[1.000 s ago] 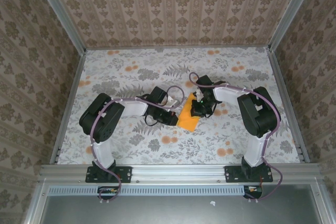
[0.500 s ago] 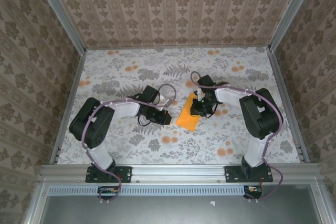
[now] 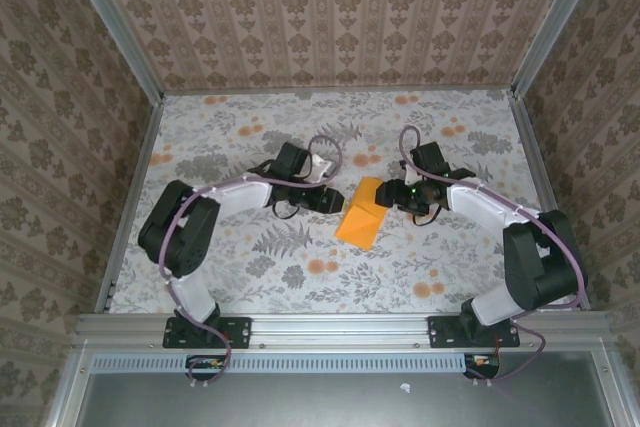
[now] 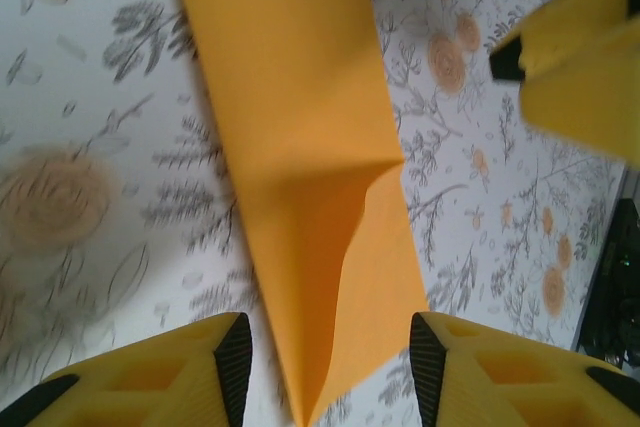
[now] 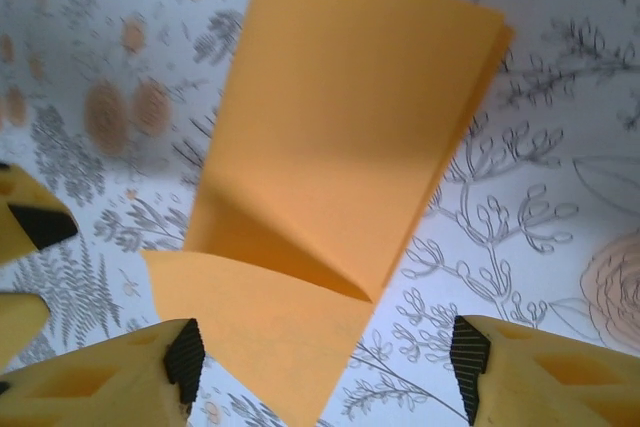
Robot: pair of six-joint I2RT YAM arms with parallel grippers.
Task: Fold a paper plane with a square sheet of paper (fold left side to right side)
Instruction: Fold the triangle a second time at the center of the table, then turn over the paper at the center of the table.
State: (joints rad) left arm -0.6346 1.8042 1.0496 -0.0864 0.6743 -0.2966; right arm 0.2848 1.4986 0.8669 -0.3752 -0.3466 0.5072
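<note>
Left gripper (image 3: 337, 200): jaws apart, nothing held; paper at 4 o'clock, just beside.
Right gripper (image 3: 393, 194): jaws apart, empty; paper at 8 o'clock, just beside.
Orange paper (image 3: 362, 215): folded, flat on flowered cloth (image 3: 250, 137), long axis 1 to 7 o'clock, both arms equally near.
Change: one second ago jaws together on paper; now released, drawn aside.

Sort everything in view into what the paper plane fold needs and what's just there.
Part of the job:
- folded orange paper, lying on the cloth
- left gripper, open beside it
- right gripper, open on its other side

Just there:
- floral cloth
- patterned walls
- metal rail
</note>
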